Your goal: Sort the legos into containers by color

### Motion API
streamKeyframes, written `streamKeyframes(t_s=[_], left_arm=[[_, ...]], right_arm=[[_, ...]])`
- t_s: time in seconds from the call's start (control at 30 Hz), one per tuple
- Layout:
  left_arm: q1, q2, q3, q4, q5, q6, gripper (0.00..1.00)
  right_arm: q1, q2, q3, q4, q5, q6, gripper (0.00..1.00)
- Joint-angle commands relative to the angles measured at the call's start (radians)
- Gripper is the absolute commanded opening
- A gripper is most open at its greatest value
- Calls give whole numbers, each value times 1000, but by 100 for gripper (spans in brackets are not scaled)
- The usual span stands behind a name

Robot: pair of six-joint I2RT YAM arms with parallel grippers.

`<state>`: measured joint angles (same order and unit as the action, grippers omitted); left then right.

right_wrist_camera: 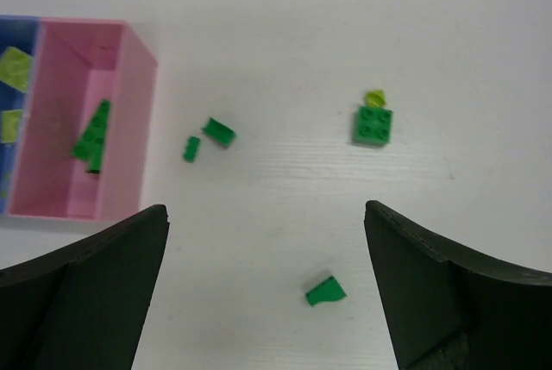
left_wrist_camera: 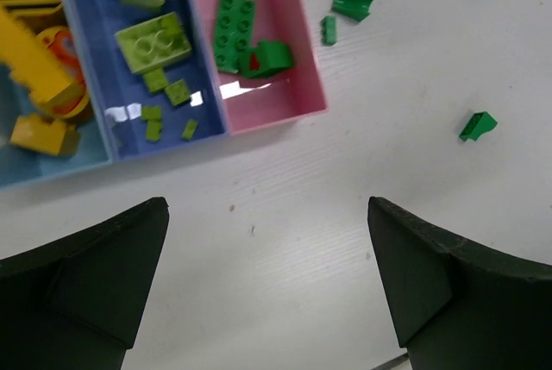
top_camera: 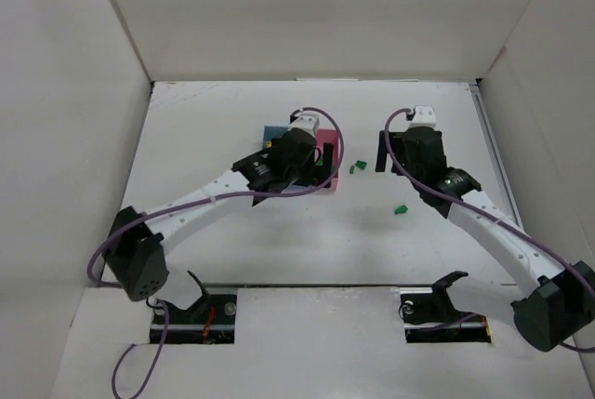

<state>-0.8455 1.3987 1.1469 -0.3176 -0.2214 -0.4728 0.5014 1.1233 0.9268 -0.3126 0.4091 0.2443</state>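
Left jaws and right jaws: black, spread wide, empty; white desk [left_wrist_camera: 285,206] carries four loose dark green plastic bricks [right_wrist_camera: 373,123] beside pink plastic bin [left_wrist_camera: 289,68], two more inside; lime green bricks [left_wrist_camera: 153,42] in periwinkle bin [left_wrist_camera: 95,68].

A white table [top_camera: 279,241] fills the scene, its top faintly grained. Plain white panels enclose it: a back wall [top_camera: 325,18] at its far edge, a left wall [top_camera: 56,120] and a right wall [top_camera: 548,83] along its sides. Over its near edge lies a white board [top_camera: 316,352] with a left cut-out [top_camera: 223,332] and a right cut-out [top_camera: 469,332]. Soft, even light leaves pale shadows on the table.
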Motion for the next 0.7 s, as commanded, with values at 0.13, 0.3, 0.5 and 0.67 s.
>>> streamKeyframes(t_s=[0.13,0.3,0.5,0.67], left_arm=[[-38,186,198,95,99,137,100],[-47,224,209,143,163,128,100],[-47,211,171,143,102,109,100],[-35,157,108,152,34,100,100]], right_arm=[[-230,79,-3,-120,-114,-3,100],[-307,292,70,-109,-158,-49,100],[-359,435,132,-59,-170,-76,100],[-370,524,150,12,-202,-122,100]])
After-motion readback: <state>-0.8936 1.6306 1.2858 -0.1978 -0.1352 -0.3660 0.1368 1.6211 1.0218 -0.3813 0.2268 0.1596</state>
